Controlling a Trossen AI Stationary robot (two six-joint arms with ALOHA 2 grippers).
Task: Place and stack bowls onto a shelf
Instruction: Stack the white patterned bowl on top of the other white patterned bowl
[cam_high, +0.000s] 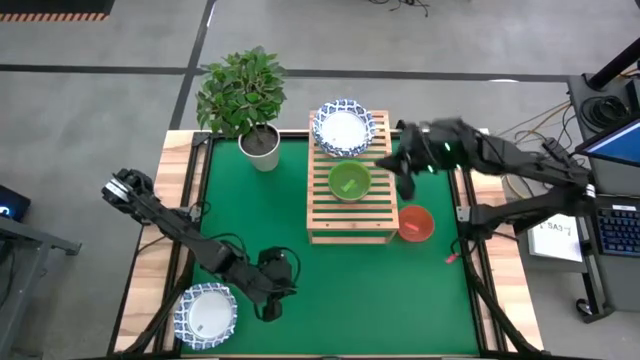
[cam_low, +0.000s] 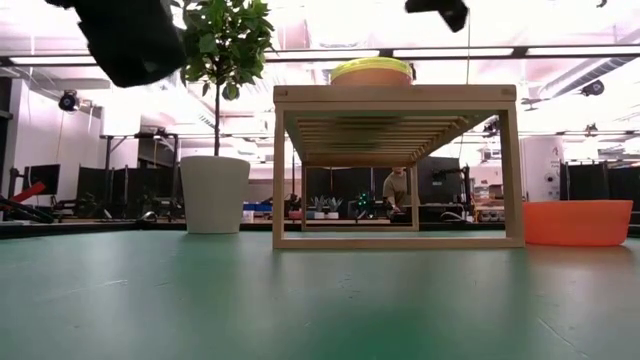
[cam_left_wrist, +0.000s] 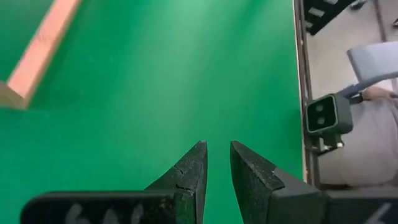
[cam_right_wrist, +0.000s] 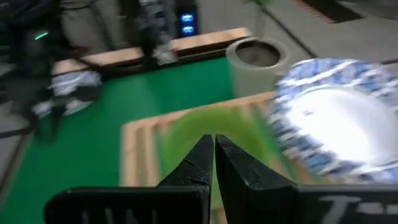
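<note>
The slatted wooden shelf (cam_high: 350, 205) stands mid-table on the green mat. White blue-rimmed bowls (cam_high: 343, 128) sit on its far end, and a green bowl (cam_high: 349, 181) sits in front of them toward the near end. A red bowl (cam_high: 415, 223) rests on the mat right of the shelf. Another blue-rimmed bowl (cam_high: 207, 312) lies at the table's near left corner. My right gripper (cam_high: 408, 188) hovers shut above the shelf's right edge, beside the green bowl (cam_right_wrist: 186, 134). My left gripper (cam_left_wrist: 217, 146) hangs over bare mat near the near edge, fingers slightly apart. No purple or yellow bowl shows clearly.
A potted plant in a white pot (cam_high: 262, 148) stands at the far left of the mat, left of the shelf. The low camera (cam_left_wrist: 326, 115) sits at the table's near edge. A person (cam_low: 397, 190) is in the room beyond. Open mat lies between the shelf and the near edge.
</note>
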